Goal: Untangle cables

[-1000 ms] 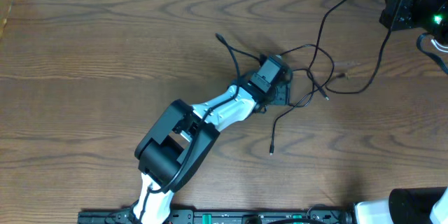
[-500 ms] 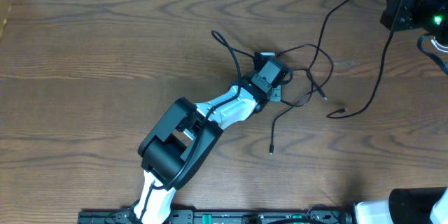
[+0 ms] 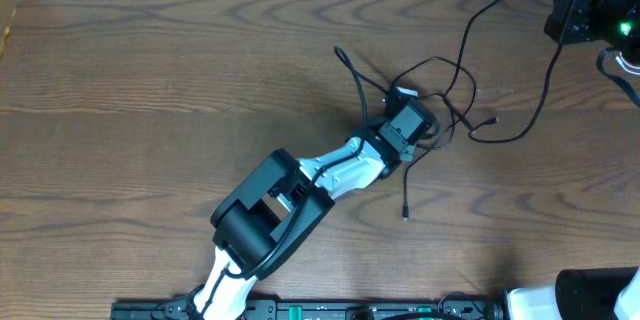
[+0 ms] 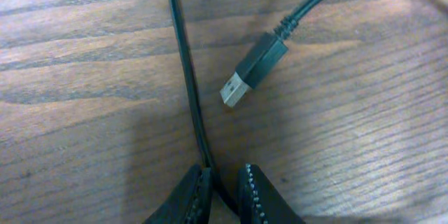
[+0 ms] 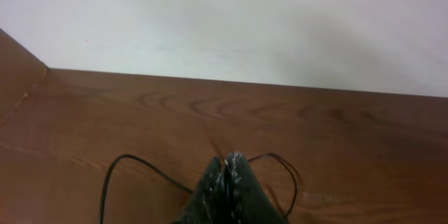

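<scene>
While left claw closes around black cable, USB plug lies just beside

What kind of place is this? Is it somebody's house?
Probably a robot lab or workshop, not a house. A robot arm reaches over a bare wooden table, working on loose black cables, and the wall behind is plain white.

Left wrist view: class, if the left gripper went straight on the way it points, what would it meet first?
Probably the table top, under the black cable that the left gripper is closing around. Depth is hard to judge.
</scene>
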Available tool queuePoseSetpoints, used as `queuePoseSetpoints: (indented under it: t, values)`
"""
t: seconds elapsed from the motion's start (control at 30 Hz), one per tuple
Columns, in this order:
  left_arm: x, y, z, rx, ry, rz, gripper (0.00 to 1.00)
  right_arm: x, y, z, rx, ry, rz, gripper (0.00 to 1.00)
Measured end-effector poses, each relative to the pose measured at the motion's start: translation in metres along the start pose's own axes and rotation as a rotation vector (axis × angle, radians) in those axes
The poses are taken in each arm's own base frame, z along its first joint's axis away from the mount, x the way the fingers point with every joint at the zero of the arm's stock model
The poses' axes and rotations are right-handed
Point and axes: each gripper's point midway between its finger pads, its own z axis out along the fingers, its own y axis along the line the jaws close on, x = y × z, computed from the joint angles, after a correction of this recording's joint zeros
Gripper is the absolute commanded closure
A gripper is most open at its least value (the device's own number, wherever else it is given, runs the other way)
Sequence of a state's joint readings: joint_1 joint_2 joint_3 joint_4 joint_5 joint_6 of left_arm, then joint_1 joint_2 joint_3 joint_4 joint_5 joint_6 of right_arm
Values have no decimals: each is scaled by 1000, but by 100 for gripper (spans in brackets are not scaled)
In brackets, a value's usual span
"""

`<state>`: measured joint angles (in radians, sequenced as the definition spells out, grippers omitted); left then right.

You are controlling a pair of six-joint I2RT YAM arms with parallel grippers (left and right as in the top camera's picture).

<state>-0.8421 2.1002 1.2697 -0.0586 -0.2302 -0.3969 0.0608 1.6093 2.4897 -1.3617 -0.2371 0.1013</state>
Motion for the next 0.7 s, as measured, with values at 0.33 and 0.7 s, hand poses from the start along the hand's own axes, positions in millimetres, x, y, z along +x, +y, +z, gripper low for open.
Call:
queuePoseSetpoints:
  t: [0.33,0.7]
  values:
    - [6,63,-8,-179,173,-2,92,2,-12,0,72,6,2,99]
    - [8,176,-23,-188,358,-284,92,-38,-60,-15,227,-164,48,99]
